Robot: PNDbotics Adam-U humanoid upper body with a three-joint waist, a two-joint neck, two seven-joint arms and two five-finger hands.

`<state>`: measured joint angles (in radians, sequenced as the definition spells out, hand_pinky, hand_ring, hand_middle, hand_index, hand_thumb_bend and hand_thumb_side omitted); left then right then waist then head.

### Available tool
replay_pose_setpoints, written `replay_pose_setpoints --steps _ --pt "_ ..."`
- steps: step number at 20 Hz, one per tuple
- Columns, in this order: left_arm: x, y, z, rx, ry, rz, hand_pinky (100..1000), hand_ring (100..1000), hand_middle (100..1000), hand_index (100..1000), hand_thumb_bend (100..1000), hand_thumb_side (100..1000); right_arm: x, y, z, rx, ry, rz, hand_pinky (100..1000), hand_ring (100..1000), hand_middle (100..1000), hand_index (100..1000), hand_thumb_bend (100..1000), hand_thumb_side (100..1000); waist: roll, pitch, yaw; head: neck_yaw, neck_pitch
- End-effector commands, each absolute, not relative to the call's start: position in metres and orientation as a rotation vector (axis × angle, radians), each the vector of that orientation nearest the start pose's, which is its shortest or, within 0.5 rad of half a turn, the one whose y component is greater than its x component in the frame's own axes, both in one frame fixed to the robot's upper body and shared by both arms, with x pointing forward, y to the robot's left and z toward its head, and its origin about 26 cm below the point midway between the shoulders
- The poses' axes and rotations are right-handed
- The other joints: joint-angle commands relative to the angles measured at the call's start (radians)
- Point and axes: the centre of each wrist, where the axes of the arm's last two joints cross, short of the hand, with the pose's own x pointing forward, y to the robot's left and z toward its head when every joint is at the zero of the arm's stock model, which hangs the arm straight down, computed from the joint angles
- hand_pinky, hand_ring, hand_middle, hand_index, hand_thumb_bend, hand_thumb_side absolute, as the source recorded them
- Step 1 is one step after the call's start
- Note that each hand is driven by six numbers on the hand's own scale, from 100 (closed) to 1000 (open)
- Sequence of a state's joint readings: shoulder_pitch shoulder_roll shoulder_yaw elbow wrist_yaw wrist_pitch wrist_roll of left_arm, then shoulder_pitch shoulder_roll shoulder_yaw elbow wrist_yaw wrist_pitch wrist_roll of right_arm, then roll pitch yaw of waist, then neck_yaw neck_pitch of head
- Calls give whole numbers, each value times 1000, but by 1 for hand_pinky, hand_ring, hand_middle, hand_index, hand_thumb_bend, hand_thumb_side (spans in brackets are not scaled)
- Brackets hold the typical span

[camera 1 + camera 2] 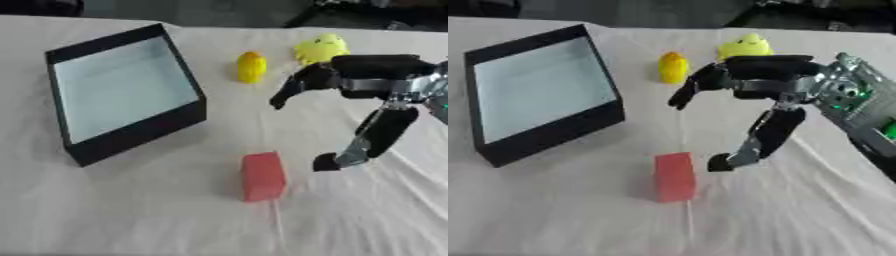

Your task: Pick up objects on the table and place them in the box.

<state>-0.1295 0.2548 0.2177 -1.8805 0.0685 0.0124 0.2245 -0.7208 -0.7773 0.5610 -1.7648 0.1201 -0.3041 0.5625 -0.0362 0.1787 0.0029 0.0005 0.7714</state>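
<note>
Left eye view is showing the right hand [367,95] reaching in from the right with fingers and thumb spread wide and holding nothing, hovering just beside and above the red block [262,176] lying on the table [131,215]. The step in hand is judged to be the approach to that block; two yellow things, an oval one [251,66] and a rounder one [320,48], are waiting farther back, and the black box [122,90] at left is appearing empty. The next move is calling for lowering and shifting left until the block is sitting between fingers and thumb, then closing; the left hand is showing in neither view.

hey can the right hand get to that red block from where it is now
Probably yes. The right hand is open beside the red block, thumb tip close to it, and only bare tablecloth lies between them.
</note>
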Motion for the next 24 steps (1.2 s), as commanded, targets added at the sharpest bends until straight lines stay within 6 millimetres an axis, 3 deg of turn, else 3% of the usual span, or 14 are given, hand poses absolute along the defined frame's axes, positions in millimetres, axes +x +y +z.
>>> replay_pose_setpoints --steps 1,12,24 --pt "289 330 139 420 -2043 145 862 745 769 797 156 856 347 -213 234 168 2379 -2611 899 822 758 894 485 418 3 -9 4 -9 -1" --pt "289 328 137 398 -2032 125 864 746 771 798 162 862 347 -212 209 209 2408 -2546 898 824 761 895 496 409 -7 -10 7 -28 -1" --pt "289 329 136 396 -2024 104 866 748 774 801 163 870 347 -205 203 118 2339 -2523 899 816 738 888 496 341 -7 -2 2 -29 -1"
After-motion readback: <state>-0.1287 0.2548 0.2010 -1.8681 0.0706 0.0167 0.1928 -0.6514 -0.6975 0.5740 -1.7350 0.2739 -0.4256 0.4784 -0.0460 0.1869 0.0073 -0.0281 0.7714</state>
